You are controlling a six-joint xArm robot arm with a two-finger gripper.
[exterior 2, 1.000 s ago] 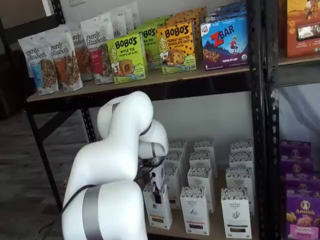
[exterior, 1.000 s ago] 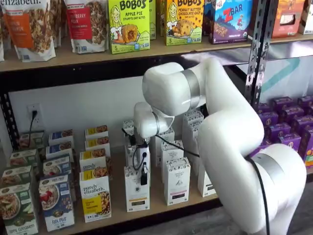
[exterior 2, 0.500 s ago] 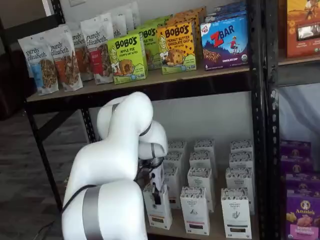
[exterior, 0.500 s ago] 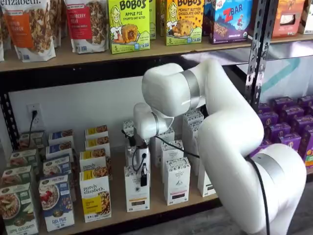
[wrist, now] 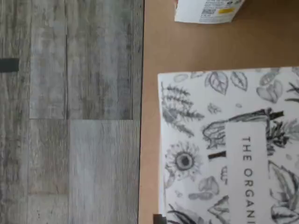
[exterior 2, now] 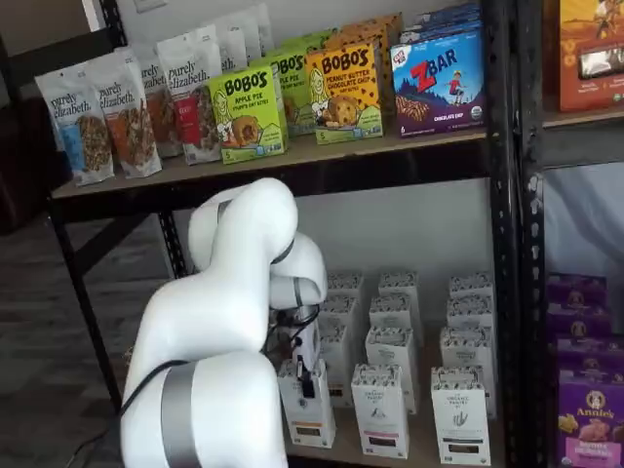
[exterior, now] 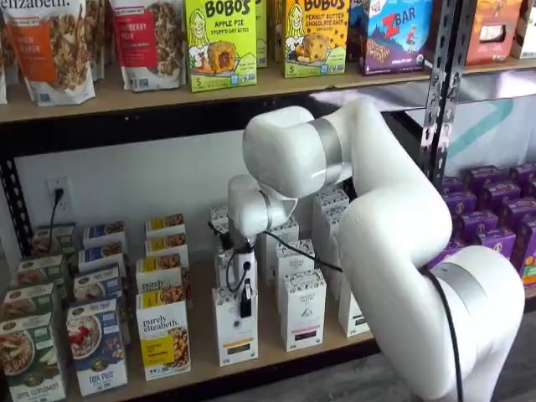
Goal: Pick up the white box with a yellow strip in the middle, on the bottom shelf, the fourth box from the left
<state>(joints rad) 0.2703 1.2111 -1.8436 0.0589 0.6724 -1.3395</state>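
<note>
Shelf view: tool (exterior: 245, 308) low over white box (exterior: 234, 328); finger gap unclear, grip impossible to tell. Risk: toppling neighbouring carton (exterior: 302, 309).

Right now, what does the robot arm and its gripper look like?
The arm is glossy white with fat rounded segments and grey bands at the joints. A thin black cable runs along it in both shelf views. The gripper has a small white body with black fingers, and looped black wiring beside it. No markings or labels show on it.
</note>
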